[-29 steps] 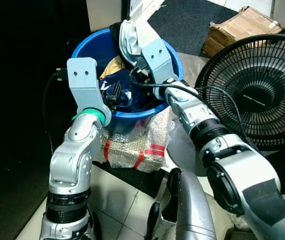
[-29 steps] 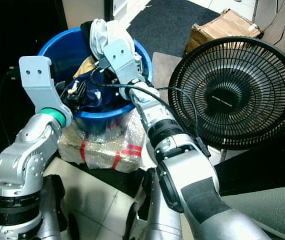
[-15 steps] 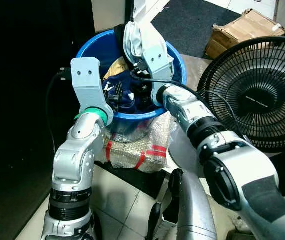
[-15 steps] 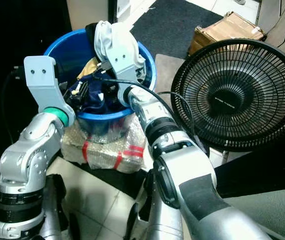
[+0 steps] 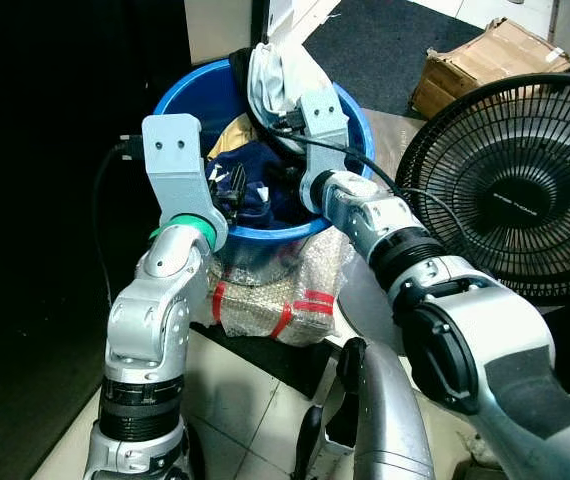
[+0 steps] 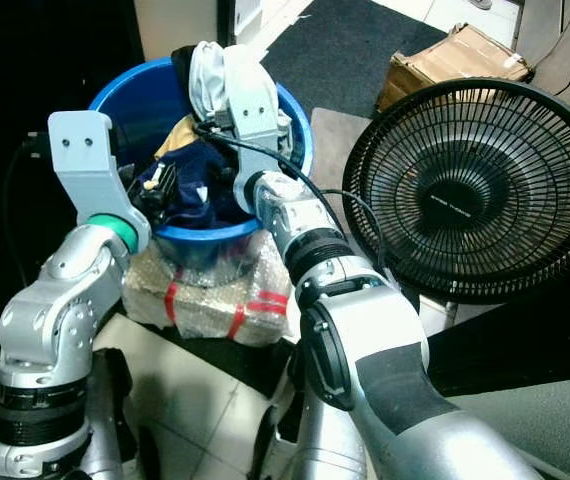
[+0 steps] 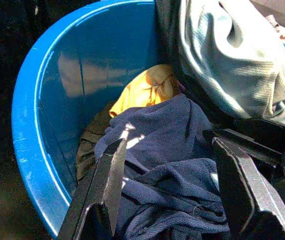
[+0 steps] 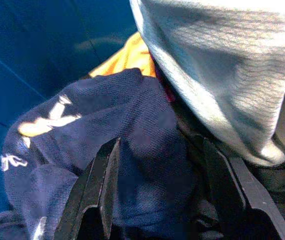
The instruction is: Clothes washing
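head views / tub: blue plastic tub (image 5: 187,92) is seen ahead of the robot, set on a bubble-wrapped bundle with red tape (image 5: 270,292).
head views / laundry: a navy garment (image 5: 257,192) lies inside the tub, an orange-yellow piece (image 5: 227,133) behind it; a grey-white garment (image 5: 283,78) is draped over the far rim.
head views / left gripper: left gripper (image 5: 227,192) is held over the tub's near-left rim, fingers reaching into the clothes.
head views / right gripper: right gripper (image 6: 227,172) is reached into the tub from the near-right side, just below the grey-white garment.
head views / surroundings: a black fan (image 5: 510,180) stands right of the tub; a cardboard box (image 5: 485,55) and a dark mat (image 5: 375,40) lie farther off.
left wrist / jaws: the two black fingers (image 7: 107,187) are spread apart, astride the navy cloth (image 7: 162,150), nothing clamped.
left wrist / contents: the orange-yellow piece (image 7: 145,90) is seen beyond the navy cloth, against the blue wall (image 7: 72,90); the grey-white garment (image 7: 227,60) hangs on the far side.
right wrist / jaws: fingers (image 8: 100,190) are parted, a fold of the navy garment (image 8: 142,165) lying between them; not closed on it.
right wrist / contents: grey-white knit (image 8: 222,70) is seen just beside the fingers, orange-yellow fabric (image 8: 127,60) beyond.
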You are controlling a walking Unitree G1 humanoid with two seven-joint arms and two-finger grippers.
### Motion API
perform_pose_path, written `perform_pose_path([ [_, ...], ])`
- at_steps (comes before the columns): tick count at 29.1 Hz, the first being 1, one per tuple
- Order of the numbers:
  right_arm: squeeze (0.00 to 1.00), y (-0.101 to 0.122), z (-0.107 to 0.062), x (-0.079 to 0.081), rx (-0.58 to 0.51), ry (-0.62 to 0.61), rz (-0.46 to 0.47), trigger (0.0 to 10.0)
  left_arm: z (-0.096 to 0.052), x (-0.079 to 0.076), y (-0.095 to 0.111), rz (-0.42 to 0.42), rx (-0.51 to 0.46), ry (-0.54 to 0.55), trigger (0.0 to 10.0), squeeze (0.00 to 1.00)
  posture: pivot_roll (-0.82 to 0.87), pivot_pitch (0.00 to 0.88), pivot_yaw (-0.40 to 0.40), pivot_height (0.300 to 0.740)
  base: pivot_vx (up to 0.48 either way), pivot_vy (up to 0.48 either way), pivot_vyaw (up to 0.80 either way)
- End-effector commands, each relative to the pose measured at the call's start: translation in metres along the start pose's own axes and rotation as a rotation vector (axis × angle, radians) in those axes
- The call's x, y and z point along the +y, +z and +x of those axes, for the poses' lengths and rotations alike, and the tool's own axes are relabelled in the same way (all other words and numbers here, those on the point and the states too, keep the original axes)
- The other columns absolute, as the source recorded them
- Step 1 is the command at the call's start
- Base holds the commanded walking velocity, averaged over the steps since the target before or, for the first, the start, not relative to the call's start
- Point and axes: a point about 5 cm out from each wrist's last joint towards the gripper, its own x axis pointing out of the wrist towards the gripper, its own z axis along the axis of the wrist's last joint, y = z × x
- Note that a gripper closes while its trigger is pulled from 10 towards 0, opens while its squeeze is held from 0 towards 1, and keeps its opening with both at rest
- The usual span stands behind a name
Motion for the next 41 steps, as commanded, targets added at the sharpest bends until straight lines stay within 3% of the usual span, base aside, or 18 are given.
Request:
perform_pose_path([
  [1,0.0,-0.039,-0.004,-0.013,0.151,-0.054,-0.106,10.0,-0.001,0.009,-0.021,-0.005,0.102,0.05,10.0,0.0,0.16,0.341,-0.088,0.439,0.0,0.0,0.0],
  [4,0.0,-0.043,-0.006,-0.019,0.174,-0.072,-0.198,10.0,-0.001,0.009,-0.021,-0.007,0.103,0.05,10.0,0.0,0.16,0.339,-0.088,0.439,0.0,0.0,0.0],
  [9,0.0,-0.051,-0.009,-0.027,0.207,-0.074,-0.261,10.0,0.0,0.01,-0.021,-0.007,0.104,0.049,10.0,0.0,0.15,0.335,-0.086,0.439,0.0,0.0,0.0],
  [12,0.0,-0.067,-0.014,-0.035,0.264,-0.042,-0.328,10.0,0.001,0.01,-0.021,-0.006,0.105,0.049,10.0,0.0,0.15,0.333,-0.083,0.439,0.0,0.0,0.0],
  [16,0.0,-0.083,-0.018,-0.031,0.291,0.108,-0.216,10.0,0.001,0.011,-0.021,-0.003,0.105,0.049,10.0,0.0,0.14,0.332,-0.083,0.439,0.0,0.0,0.0],
  [18,0.0,-0.085,-0.019,-0.031,0.297,0.12,-0.214,10.0,0.0,0.011,-0.021,-0.002,0.105,0.049,10.0,0.0,0.14,0.332,-0.083,0.439,0.0,0.0,0.0],
  [22,0.0,-0.094,-0.022,-0.037,0.326,0.1,-0.185,10.0,0.001,0.011,-0.021,-0.005,0.106,0.049,10.0,0.0,0.12,0.331,-0.082,0.439,0.0,0.0,0.0],
  [24,0.0,-0.103,-0.027,-0.045,0.348,0.046,-0.096,10.0,0.001,0.01,-0.022,-0.007,0.107,0.046,10.0,0.0,0.13,0.327,-0.082,0.439,0.0,0.0,0.0],
  [25,0.0,-0.103,-0.027,-0.045,0.348,0.046,-0.096,10.0,0.001,0.01,-0.022,-0.007,0.107,0.046,10.0,0.0,0.13,0.327,-0.082,0.439,0.0,0.0,0.0],
  [28,0.0,-0.106,-0.028,-0.046,0.336,0.029,0.018,10.0,0.002,0.01,-0.022,-0.006,0.106,0.045,10.0,0.0,0.13,0.325,-0.079,0.439,0.0,0.0,0.0],
  [29,0.0,-0.104,-0.027,-0.043,0.32,0.035,0.052,3.8,0.002,0.011,-0.022,-0.004,0.106,0.046,10.0,0.0,0.14,0.32,-0.078,0.439,0.0,0.0,0.0],
  [30,0.0,-0.103,-0.026,-0.042,0.309,0.043,0.072,3.8,0.002,0.011,-0.022,-0.003,0.105,0.047,10.0,0.0,0.14,0.32,-0.078,0.439,0.0,0.0,0.0],
  [31,0.0,-0.101,-0.025,-0.041,0.297,0.047,0.087,0.0,0.002,0.011,-0.022,-0.001,0.104,0.047,10.0,0.0,0.14,0.318,-0.078,0.439,0.0,0.0,0.0],
  [41,0.0,-0.088,-0.02,-0.033,0.217,0.072,0.181,0.0,0.001,0.012,-0.023,0.001,0.104,0.053,10.0,0.0,0.15,0.312,-0.08,0.439,0.0,0.0,0.0],
])
